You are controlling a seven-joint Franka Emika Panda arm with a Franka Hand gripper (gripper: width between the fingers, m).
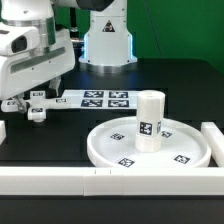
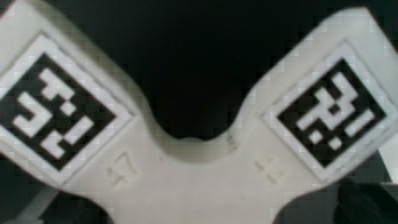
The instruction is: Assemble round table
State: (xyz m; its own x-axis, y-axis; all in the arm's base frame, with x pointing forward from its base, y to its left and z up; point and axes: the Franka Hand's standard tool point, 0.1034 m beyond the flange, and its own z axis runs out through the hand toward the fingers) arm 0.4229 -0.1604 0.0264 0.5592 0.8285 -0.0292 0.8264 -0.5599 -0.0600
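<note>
While the backdrop (image 1: 185, 30) is green, the black table (image 1: 60, 135) bears the disc (image 1: 192, 141).

Bright, even light fills the exterior view. The white leg (image 1: 149, 120) and round disc (image 1: 95, 150) verge on overexposure against the matte black table (image 1: 50, 135), which swallows most shadows. The picture is coarse and slightly soft. In the wrist view, the cross-shaped foot (image 2: 196, 165) looms close and out of focus, its tags (image 2: 54, 110) fuzzy-edged.
</note>
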